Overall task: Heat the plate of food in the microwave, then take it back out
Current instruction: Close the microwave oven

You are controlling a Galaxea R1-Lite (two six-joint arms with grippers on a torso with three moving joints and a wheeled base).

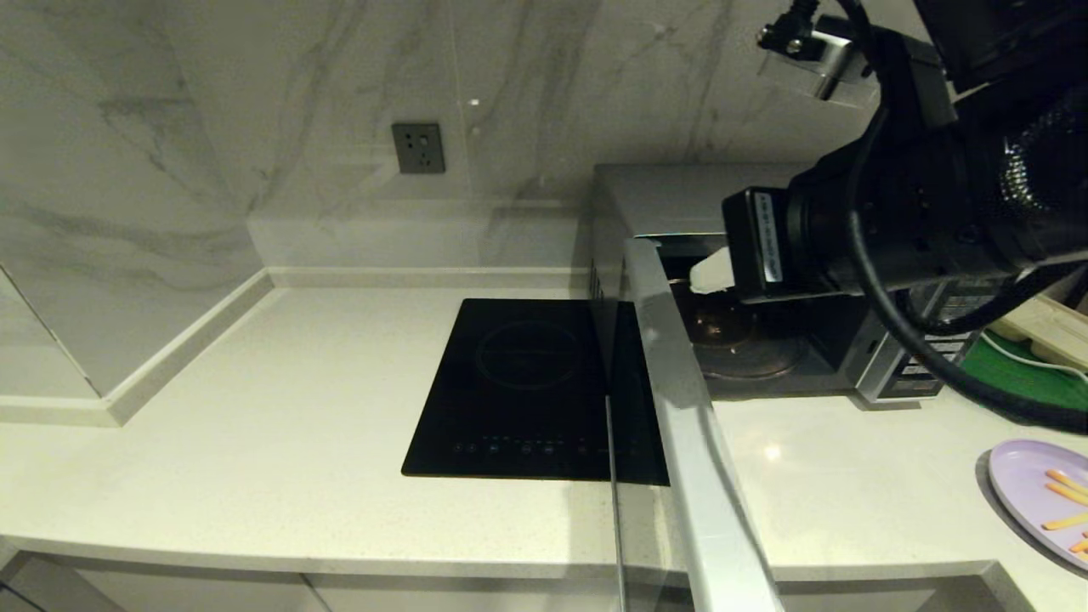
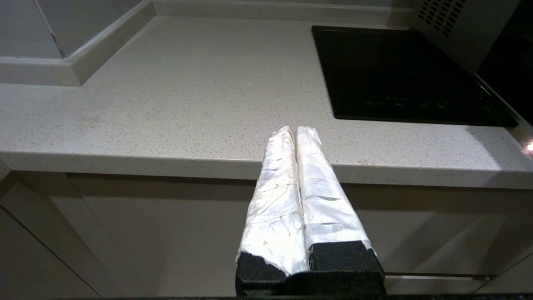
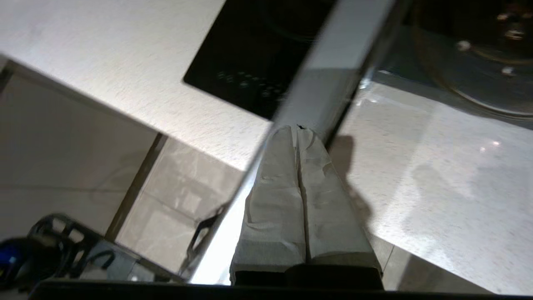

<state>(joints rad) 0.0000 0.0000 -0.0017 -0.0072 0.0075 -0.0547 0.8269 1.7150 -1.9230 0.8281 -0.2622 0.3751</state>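
Observation:
The silver microwave (image 1: pixel 680 191) stands at the back right with its door (image 1: pixel 688 425) swung wide open toward me. Its glass turntable (image 1: pixel 748 348) is bare. My right gripper (image 1: pixel 707 276) is raised at the cavity's mouth, just inside the door; in the right wrist view this gripper (image 3: pixel 296 130) is shut, its taped tips against the door's silver edge (image 3: pixel 333 66), holding nothing. The lilac plate of food (image 1: pixel 1041 497) with orange sticks lies on the counter at the far right, partly cut off. My left gripper (image 2: pixel 295 131) is shut and parked before the counter's front edge.
A black induction cooktop (image 1: pixel 527 382) lies left of the open door, partly behind it. A green tray (image 1: pixel 1020 374) and a beige tray (image 1: pixel 1045 327) sit right of the microwave. A wall socket (image 1: pixel 418 148) is on the marble backsplash. The right arm's cable hangs over the button panel (image 1: pixel 922 357).

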